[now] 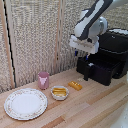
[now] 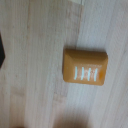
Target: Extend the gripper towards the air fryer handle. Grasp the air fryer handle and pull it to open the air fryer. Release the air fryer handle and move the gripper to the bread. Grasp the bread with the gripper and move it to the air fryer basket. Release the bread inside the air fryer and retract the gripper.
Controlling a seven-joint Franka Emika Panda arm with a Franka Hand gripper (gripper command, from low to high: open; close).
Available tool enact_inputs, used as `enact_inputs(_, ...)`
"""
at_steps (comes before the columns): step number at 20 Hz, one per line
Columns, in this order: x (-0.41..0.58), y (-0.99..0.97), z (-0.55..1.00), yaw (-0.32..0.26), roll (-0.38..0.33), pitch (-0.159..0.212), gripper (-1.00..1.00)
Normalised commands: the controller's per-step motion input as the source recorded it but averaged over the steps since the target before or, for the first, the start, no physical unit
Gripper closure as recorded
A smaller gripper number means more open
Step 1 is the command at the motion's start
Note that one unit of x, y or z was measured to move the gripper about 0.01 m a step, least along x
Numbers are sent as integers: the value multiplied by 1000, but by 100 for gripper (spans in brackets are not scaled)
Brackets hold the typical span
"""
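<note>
So, white-and-black robot arm's small white gripper (image 1: 88,56) hangs in the air above the light wooden desk (image 1: 95,105), just in front of the large matte black boxy air fryer (image 1: 111,47). Jaws wide open, nothing visibly held. Black rectangular air fryer basket (image 1: 100,70) sits pulled out from the appliance, short black air fryer handle (image 1: 86,72) on its front. Small orange-golden oblong bread (image 1: 75,85) (image 2: 85,66) lies flat on the desk, near the basket and apart from it; wrist view shows it from above with pale stripes, slightly blurred. Small round bowl (image 1: 59,93) with a paler yellow piece sits just beside the bread. Pink cup (image 1: 43,79) and white patterned plate (image 1: 25,103) lie towards the exterior view's left.
</note>
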Motion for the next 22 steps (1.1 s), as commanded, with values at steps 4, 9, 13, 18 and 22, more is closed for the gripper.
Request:
enact_inputs(4,84,374,0,256,-10,174,-100)
enact_inputs(9,41,386,35,246,-23,196,-100)
enact_inputs(13,10,266,6,286,-20,177,-100)
enact_inputs(18,-21,35,0,353,-23,137,-100)
enact_inputs(22,-17,0,-14,370,-20,95,-100)
